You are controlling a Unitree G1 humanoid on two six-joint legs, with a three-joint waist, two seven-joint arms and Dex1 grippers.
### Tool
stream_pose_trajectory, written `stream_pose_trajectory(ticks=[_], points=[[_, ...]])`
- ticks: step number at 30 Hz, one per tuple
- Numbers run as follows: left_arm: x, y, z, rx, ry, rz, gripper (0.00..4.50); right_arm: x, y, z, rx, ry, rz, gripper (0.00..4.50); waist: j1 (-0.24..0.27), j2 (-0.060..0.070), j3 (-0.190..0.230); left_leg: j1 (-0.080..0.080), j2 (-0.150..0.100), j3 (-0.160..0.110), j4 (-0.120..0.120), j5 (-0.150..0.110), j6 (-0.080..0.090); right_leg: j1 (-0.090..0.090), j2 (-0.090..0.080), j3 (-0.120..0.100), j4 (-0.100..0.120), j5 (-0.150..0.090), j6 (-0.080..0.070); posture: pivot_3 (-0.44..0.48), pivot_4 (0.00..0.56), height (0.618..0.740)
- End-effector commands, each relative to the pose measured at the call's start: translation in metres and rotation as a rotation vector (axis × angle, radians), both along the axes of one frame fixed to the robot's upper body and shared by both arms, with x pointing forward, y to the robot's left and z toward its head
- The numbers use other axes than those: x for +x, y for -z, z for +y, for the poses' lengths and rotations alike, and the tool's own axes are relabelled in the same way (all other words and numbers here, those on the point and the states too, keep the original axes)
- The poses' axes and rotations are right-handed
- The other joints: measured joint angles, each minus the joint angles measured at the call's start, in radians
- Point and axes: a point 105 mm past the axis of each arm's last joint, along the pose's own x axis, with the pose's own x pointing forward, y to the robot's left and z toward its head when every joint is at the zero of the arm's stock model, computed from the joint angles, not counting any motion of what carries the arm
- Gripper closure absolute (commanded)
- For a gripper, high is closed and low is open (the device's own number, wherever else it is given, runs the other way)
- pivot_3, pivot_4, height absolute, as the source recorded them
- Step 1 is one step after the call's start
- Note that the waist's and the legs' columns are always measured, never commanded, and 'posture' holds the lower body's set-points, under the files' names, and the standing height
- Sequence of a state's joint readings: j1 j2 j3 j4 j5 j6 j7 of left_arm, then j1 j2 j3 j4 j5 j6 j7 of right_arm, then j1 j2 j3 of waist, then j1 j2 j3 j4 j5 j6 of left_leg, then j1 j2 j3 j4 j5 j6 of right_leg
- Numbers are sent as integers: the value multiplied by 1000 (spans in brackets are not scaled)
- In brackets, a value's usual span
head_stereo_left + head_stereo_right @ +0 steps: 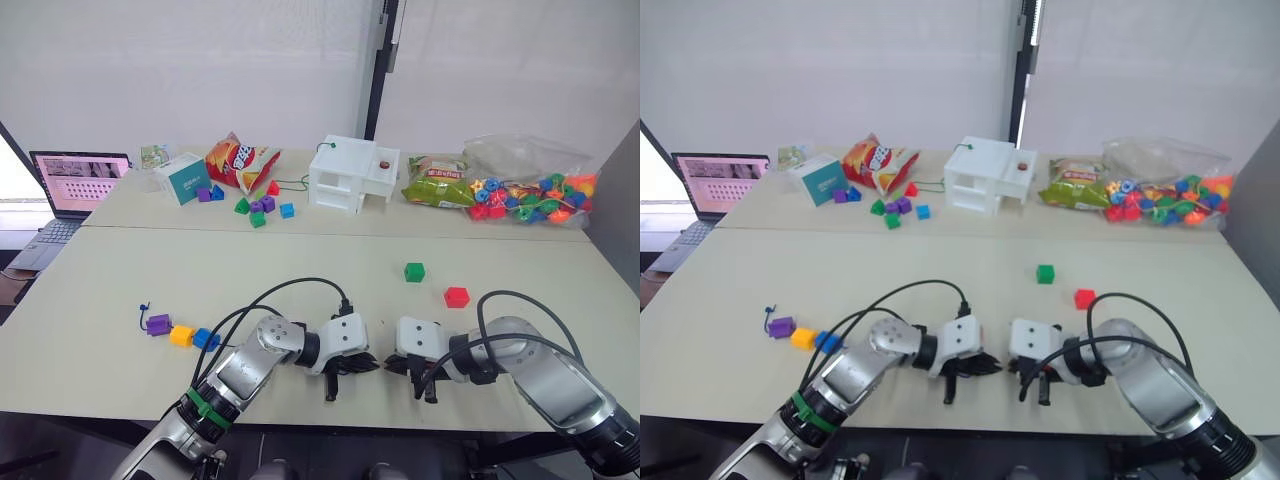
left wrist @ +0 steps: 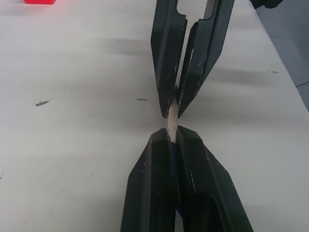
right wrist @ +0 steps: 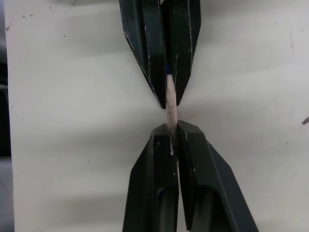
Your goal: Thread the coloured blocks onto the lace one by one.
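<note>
Head views: the left claw and right claw are meeting tip to tip over the pale tabletop. Purple, orange and blue plastic blocks are sitting well to the left of the left claw; the green cube and red cube are lying beyond the right claw.

Left wrist view: both claws are clamping the thin dark-blue lace by its stiff pale tip.

Right wrist view: same pinch. Judgement: light, limp cord; only the tip is rigid enough to grip.

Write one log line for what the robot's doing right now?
step: passing lace tip | left gripper: shut on it | right gripper: shut on it | threaded: purple, yellow, blue
</note>
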State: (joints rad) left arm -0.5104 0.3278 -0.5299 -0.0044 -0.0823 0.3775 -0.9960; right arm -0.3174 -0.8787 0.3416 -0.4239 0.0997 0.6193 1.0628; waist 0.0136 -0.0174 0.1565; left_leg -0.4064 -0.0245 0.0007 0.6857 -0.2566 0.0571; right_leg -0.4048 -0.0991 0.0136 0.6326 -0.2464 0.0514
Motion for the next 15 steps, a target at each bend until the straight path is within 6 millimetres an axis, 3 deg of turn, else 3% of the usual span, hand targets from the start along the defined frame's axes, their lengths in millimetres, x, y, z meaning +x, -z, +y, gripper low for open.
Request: stream_pose_trajectory(ticks=[1, 8, 13, 15], points=[[2, -23, -2, -75, 8, -61, 4495, -3, 2, 0, 7, 13, 0, 4167, 0, 0, 0, 0, 0, 0, 0, 0, 0, 0, 0, 0, 0, 0, 0, 0, 150, 740], [2, -20, 7, -63, -4, -37, 4500, -1, -19, -18, 108, 191, -43, 1790, 5, 0, 0, 0, 0, 0, 0, 0, 0, 0, -1, 0, 0, 0, 0, 0, 150, 740], [5, -21, 26, -69, -61, -19, 4500, -2, -38, -64, 351, 625, -131, 37, 8, 1, 0, -1, 1, -1, 0, 0, 0, 0, 0, 0, 0, 0, 0, 0, 150, 740], [5, -23, 31, -85, -84, -3, 4500, -4, -35, -79, 425, 799, -177, 11, 12, 1, 0, 0, 1, -1, 0, 0, 0, 0, -1, 0, 0, 0, 0, 0, 150, 740]])
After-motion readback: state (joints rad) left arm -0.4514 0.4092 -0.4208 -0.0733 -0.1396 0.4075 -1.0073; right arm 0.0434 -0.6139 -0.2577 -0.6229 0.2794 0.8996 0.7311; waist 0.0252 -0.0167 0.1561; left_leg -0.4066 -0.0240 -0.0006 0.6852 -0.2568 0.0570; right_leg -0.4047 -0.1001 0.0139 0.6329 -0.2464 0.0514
